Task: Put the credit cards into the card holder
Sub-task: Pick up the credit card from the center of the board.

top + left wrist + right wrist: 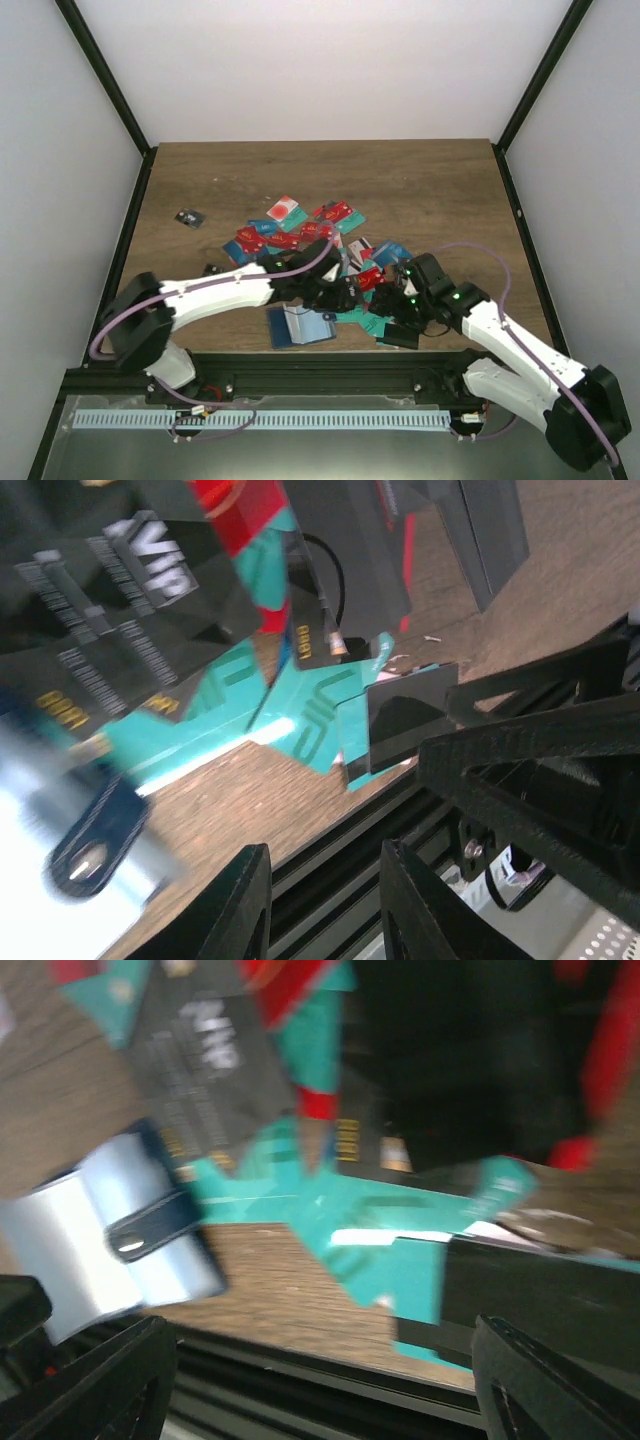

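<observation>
Several credit cards point(320, 240) in red, teal, blue and black lie in a loose pile at the table's middle. The card holder point(300, 325) lies open near the front edge, with its pale blue inside up and a dark strap across it. My left gripper point(335, 295) is low over the pile's near side, just behind the holder. In the left wrist view the gripper point(325, 905) is open and empty, with teal cards point(300, 715) and a black card point(130, 590) ahead. My right gripper point(395, 305) is at the pile's near right. In the right wrist view the gripper point(330, 1390) is wide open and empty, with the holder point(110, 1240) at left and teal cards point(400, 1250) in the middle.
A small black chip point(188, 218) lies apart at the far left, and another point(212, 268) is by the left arm. A black card point(400, 335) lies at the front edge near the black rail point(330, 370). The two wrists are close together.
</observation>
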Controlling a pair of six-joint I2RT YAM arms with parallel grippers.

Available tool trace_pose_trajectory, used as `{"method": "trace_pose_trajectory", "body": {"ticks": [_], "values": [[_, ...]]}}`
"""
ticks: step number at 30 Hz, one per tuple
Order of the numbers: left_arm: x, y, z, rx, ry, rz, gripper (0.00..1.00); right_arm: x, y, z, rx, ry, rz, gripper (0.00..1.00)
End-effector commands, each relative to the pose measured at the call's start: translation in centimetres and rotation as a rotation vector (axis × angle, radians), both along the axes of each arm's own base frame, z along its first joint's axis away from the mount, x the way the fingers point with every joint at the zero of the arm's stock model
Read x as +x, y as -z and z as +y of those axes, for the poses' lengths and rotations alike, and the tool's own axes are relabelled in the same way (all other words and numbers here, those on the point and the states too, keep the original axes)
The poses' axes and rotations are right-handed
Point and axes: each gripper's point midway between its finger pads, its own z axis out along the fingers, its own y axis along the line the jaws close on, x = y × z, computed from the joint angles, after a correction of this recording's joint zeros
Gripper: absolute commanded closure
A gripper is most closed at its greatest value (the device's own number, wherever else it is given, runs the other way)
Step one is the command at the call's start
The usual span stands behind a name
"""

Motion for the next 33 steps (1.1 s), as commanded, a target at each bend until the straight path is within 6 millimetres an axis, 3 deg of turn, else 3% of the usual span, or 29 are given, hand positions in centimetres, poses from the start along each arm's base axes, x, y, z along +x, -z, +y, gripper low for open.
{"method": "trace_pose_trajectory", "body": {"ticks": [1, 8, 12, 16, 19, 22, 29, 33], "values": [[0.0, 1.0, -5.0, -0.057, 0.126, 0.02, 0.68, -1.9, 2.8, -4.7, -0.148, 0.175, 0.138, 0.17], [0.6, 3.6, -9.4, -0.051, 0.175, 0.07, 0.7, -1.2, 3.6, -7.7, -0.277, 0.309, 0.135, 0.19], [0.6, 4.8, -9.5, -0.034, 0.156, 0.095, 0.7, -1.1, 4.7, -8.2, -0.322, 0.348, 0.18, 0.21], [0.5, 5.4, -8.4, 0.007, 0.137, 0.096, 0.7, -2.6, 7.4, -8.1, -0.369, 0.324, 0.309, 0.24], [0.3, 5.4, -7.4, 0.021, 0.124, 0.087, 0.7, -3.4, 8.9, -7.4, -0.339, 0.278, 0.35, 0.26], [0.1, 5.5, -6.2, 0.036, 0.11, 0.077, 0.7, -3.8, 9.1, -6.3, -0.286, 0.24, 0.36, 0.28], [0.2, 5.8, -3.1, 0.074, 0.069, 0.058, 0.7, -7.3, 9.8, -1.6, -0.236, 0.051, 0.457, 0.28], [0.3, 6.3, -2.0, 0.096, 0.068, 0.054, 0.7, -8.0, 9.3, 0.4, -0.232, -0.011, 0.476, 0.28]]}}
